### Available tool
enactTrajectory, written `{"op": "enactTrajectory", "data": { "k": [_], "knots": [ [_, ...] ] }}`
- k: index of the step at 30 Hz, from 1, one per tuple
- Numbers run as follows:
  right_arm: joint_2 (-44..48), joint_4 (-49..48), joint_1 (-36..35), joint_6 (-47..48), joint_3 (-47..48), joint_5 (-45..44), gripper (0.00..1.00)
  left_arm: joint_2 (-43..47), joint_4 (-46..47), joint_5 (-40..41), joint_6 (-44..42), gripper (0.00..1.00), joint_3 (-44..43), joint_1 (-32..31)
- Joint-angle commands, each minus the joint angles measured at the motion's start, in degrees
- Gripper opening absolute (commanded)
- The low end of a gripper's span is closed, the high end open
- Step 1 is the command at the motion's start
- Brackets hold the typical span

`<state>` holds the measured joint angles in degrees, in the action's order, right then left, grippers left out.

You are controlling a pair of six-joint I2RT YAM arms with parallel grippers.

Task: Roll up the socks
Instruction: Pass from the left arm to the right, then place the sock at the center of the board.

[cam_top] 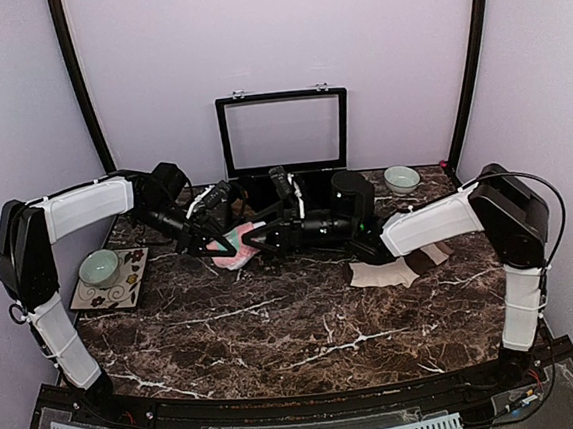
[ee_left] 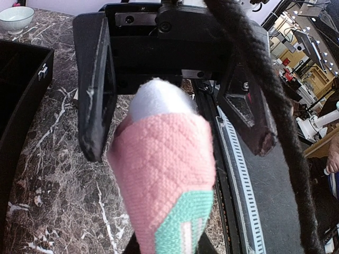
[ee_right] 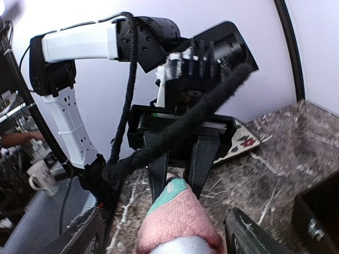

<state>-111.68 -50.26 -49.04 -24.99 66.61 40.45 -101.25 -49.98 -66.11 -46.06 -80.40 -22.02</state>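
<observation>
Pink sock [cam_top: 235, 249] first: where is it?

You'll find it just left of and below the middle of the overhead frame, right where your two arms meet. In the left wrist view it looks raised off the marbled tabletop [cam_top: 276, 326] rather than lying on it.

Which side has hold of it?

Your left gripper [ee_left: 177, 148]. In the right wrist view its fingers stand close together with the far end of the sock tucked between them, and the mint-green patch sits at the fingertips. In its own view the white tip points toward the palm at the top of the frame. The pink knit stands clear of the finger [ee_left: 95, 95] on the left of that frame.

And the other one?

Your right gripper [ee_right: 165, 217] is spread wide, with one finger in each lower corner of its wrist frame. The pink sock runs up between them and, as far as you can see, touches neither.

Where's the second sock?

The cream-beige sock [cam_top: 382, 272] lies flat on the tabletop, right of centre in the overhead frame. It is partly under your right forearm and well apart from the pink sock.

Anything else out there?

At the left edge a pale bowl [cam_top: 98, 266] sits on a patterned mat [cam_top: 124, 289]. A second bowl [cam_top: 401, 177] is at the upper right. An open black case [cam_top: 279, 97] stands at the back, in the centre.
</observation>
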Motion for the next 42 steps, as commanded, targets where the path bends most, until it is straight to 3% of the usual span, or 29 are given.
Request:
{"op": "enactTrajectory", "data": {
  "k": [1,5,8,9,11,13,16,22,30,36,42],
  "knots": [
    [-2.03,2.88,-0.45,-0.14,3.37,0.56,0.70,2.78,-0.89,-0.39,-0.77,0.00,0.67,0.30],
    [-3.00,6.60,-0.29,0.18,5.82,2.82,0.42,3.16,-0.92,0.07,-0.74,0.00,0.68,0.46],
    [-3.73,12.77,-0.08,2.04,8.35,5.02,0.07,3.43,-0.68,0.09,-0.42,0.00,0.53,0.90],
    [-3.91,15.22,-0.06,2.96,9.35,5.39,0.00,3.63,-0.44,0.12,-0.13,0.00,0.40,1.14],
    [-4.07,20.14,0.29,4.95,11.45,5.33,0.00,3.93,0.68,0.54,1.01,0.01,0.17,1.71],
    [-3.63,23.26,0.75,7.21,12.95,2.74,0.00,4.60,3.67,1.82,4.36,0.13,0.45,2.65],
    [-3.16,29.24,1.16,14.11,16.47,-4.36,0.00,5.81,13.30,2.09,15.14,0.38,2.05,5.80],
    [-9.96,45.41,2.72,26.16,34.08,-15.49,0.00,6.54,13.97,14.46,18.73,0.98,0.21,11.03],
    [-21.79,60.12,3.33,40.20,53.26,-29.26,0.00,9.76,11.49,20.96,16.37,0.99,4.14,18.59],
    [-26.25,60.45,3.40,45.38,57.82,-34.99,0.00,13.50,11.86,23.21,15.06,0.99,8.46,19.25],
    [-30.46,62.72,3.20,46.69,61.77,-34.24,0.00,14.16,11.38,23.17,14.65,0.99,10.25,19.26]
  ]
}}
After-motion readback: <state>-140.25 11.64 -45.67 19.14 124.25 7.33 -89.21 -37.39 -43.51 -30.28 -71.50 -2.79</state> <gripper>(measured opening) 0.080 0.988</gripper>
